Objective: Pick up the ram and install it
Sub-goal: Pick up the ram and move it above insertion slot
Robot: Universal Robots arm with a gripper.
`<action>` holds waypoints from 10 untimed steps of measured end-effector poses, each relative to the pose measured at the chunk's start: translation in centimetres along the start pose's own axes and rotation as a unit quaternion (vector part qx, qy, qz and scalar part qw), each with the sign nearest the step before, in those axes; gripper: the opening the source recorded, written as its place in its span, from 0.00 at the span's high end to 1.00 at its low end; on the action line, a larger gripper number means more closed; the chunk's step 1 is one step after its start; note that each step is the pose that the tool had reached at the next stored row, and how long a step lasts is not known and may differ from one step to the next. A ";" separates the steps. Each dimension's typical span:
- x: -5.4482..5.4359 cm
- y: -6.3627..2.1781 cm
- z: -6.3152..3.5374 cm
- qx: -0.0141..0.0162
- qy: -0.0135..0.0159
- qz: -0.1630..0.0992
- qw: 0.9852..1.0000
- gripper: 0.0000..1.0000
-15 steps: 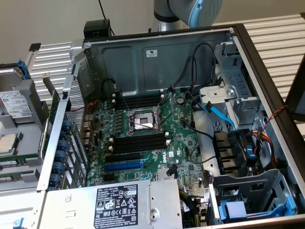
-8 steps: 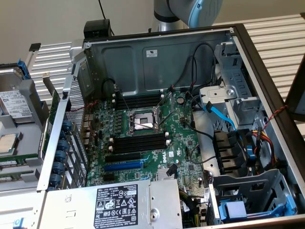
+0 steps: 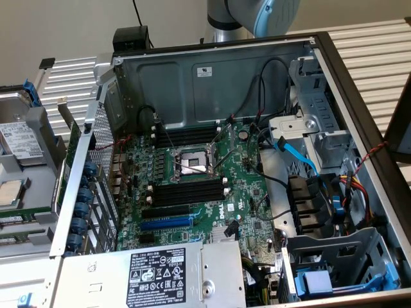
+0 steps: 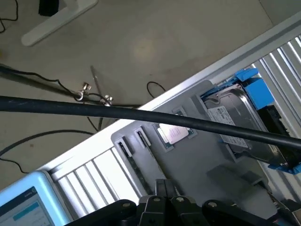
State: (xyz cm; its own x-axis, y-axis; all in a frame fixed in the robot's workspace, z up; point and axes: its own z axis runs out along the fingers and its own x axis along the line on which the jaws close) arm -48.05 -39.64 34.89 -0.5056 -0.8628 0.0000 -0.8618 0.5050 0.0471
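The ram (image 4: 133, 165) is a long thin dark stick standing on edge in a grey tray (image 4: 197, 165), with a second like stick (image 4: 149, 155) beside it. My gripper (image 4: 164, 184) hangs above the tray near the sticks' near ends, fingers (image 4: 159, 188) pressed together with nothing between them. In the exterior view the ram (image 3: 19, 220) shows as a green strip on the tray at the exterior view's left, outside the open computer case. Bare black memory slots (image 3: 186, 192) lie on the green motherboard (image 3: 244, 192) beside the processor socket (image 3: 191, 162).
A processor chip (image 4: 174, 134) and a hard drive (image 4: 240, 120) with blue clips rest on the same tray. A thick black cable (image 4: 94, 109) crosses the wrist view. The arm's base (image 3: 250, 16) rises behind the case. A blue slot (image 3: 166, 223), power supply (image 3: 157, 276) and drive cages (image 3: 334, 263) fill the case.
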 end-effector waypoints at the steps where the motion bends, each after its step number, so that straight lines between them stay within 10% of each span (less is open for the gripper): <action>1: 0.0 -0.01 0.11 0.000 0.000 -0.009 1.000 0.89; 10: -0.3 -0.44 0.41 0.000 0.003 -0.070 0.998 0.89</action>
State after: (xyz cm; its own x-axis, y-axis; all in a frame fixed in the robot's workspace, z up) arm -47.55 -39.64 34.46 -0.3791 -0.9254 0.0000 -0.9243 0.3787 0.0471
